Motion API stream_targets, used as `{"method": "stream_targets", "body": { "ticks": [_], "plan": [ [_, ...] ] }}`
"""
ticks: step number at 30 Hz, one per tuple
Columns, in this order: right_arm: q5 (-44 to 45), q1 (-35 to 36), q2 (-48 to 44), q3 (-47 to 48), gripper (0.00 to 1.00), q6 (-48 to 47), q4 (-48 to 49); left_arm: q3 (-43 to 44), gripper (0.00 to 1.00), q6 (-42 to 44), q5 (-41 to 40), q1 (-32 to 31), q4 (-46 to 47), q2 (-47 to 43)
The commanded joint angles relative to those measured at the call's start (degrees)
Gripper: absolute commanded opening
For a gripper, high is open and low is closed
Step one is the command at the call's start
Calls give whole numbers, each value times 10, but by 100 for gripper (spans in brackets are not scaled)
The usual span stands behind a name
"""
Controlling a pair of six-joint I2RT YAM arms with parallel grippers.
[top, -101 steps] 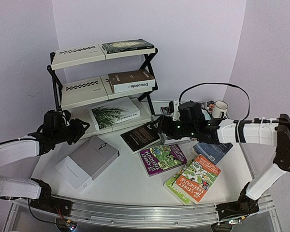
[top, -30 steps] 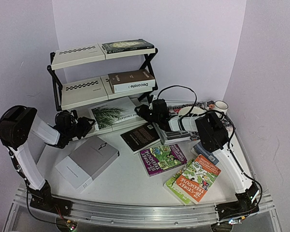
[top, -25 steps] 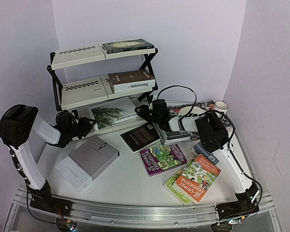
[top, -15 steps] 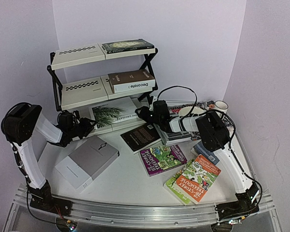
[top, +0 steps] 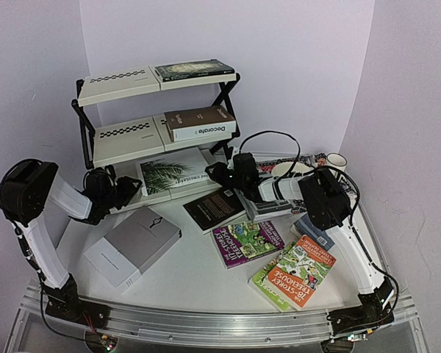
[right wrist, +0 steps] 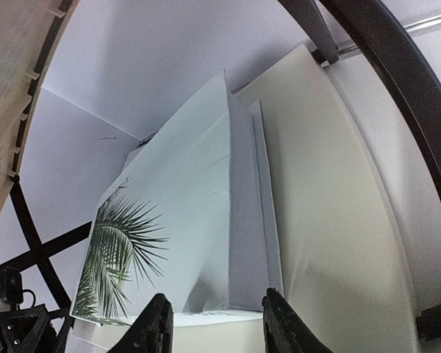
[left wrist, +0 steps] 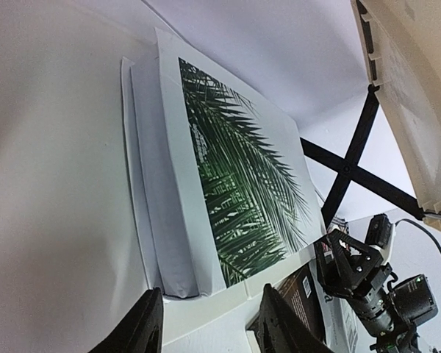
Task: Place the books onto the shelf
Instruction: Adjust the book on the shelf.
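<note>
Left wrist, right wrist: flanking the palm book

My left gripper [left wrist: 213, 309] and right gripper [right wrist: 214, 305] are both spread and hold nothing. One sits at each end of the palm book [left wrist: 235, 191] on the shelf's [top: 125, 141] bottom board, probably to square it there.

Your left gripper [top: 125, 190] and your right gripper [top: 214, 170] sit low and point toward each other, well apart. Both have their jaws parted, with nothing gripped.
</note>
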Motion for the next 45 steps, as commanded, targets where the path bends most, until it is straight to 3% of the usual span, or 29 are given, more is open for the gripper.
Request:
{"method": "stream_targets", "body": {
  "ticks": [1, 16, 40, 45],
  "plan": [
    [7, -4, -34, -2, 42, -10, -3, 23, 46, 15, -10, -1, 19, 8],
    [3, -6, -35, 3, 41, -11, -7, 84, 43, 4, 49, -20, 23, 70],
    [18, -39, -132, -159, 39, 13, 44, 107, 43, -6, 38, -71, 23, 84],
    [11, -42, -126, -140, 50, 6, 41, 98, 44, -6, 13, -70, 22, 72]
  ]
}}
